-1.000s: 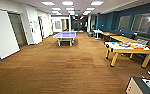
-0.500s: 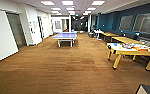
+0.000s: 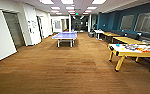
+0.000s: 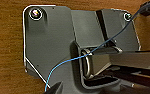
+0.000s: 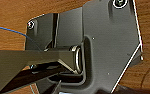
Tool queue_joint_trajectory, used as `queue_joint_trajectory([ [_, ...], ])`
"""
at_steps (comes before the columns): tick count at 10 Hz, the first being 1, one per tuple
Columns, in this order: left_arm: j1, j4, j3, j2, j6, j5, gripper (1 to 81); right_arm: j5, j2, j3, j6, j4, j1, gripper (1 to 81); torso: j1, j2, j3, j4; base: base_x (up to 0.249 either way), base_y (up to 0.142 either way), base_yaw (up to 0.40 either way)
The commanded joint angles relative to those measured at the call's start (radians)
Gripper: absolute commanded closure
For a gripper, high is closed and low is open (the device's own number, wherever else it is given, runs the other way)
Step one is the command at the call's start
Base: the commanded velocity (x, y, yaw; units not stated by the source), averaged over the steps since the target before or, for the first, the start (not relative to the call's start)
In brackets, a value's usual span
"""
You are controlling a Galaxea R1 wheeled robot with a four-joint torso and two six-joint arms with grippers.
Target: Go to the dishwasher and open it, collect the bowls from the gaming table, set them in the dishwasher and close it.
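Wood floor (image 3: 66, 72), gaming table (image 3: 133, 51) rightward

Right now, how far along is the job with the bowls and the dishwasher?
Nothing looks done yet. The white-topped, yellow-rimmed gaming table stands ahead on the right with small colourful items on it; a bright blue one may be a bowl. The robot is crossing the brown wood floor. Collecting, loading and closing remain.

Gaming table (image 3: 117, 53) at right on wood floor (image 3: 66, 72); blue bowl (image 3: 117, 45) and colourful clutter (image 3: 138, 48) on top.
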Motion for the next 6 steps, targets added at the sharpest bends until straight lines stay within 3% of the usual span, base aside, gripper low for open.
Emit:
queue_joint_trajectory([
  [1, -0.033, -0.004, 0.004, -0.002, -0.001, 0.046, 1.0, -0.054, -0.009, 0.001, -0.005, -0.021, 0.045, 1.0, 0.000, 0.000, 0.000, 0.000, 0.274, 0.000, 0.000],
  [6, -0.033, -0.001, 0.004, -0.002, -0.001, 0.046, 1.0, -0.054, -0.004, 0.000, -0.005, -0.024, 0.043, 1.0, 0.000, 0.000, 0.000, 0.000, 0.275, 0.000, 0.000],
])
